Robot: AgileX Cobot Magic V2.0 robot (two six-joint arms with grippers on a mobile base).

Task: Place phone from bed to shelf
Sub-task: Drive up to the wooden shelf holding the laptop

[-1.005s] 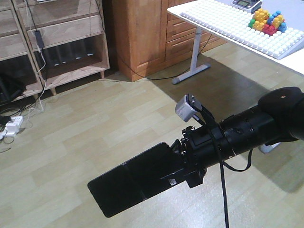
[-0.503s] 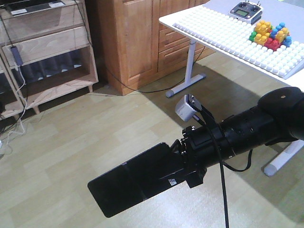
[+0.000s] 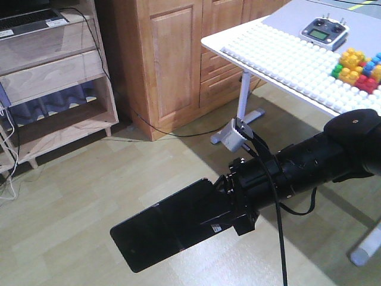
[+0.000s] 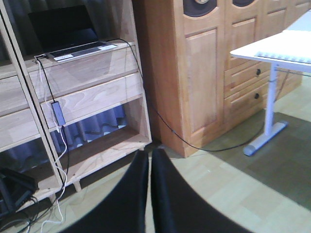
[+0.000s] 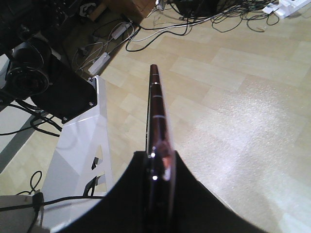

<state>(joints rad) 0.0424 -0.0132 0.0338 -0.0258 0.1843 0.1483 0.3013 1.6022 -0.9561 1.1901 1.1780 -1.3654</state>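
Upper left in the front view stands the shelf point(image 3: 53, 65). Lower centre, the phone point(image 3: 166, 229) juts over the floor point(image 3: 89, 190), clamped in the right hand point(image 3: 229, 208). Only the right wrist view shows it edge-on; only the left wrist view shows the left hand point(image 4: 149, 194), closed on nothing.

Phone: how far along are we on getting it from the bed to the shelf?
Pickup looks done: the phone is clamped in the right gripper, held out above the floor, with no bed in view. In hand: the carry, with the shelf at upper left, well apart from the phone. Left: reach the shelf, set the phone on a board, release. The left gripper is shut and empty.
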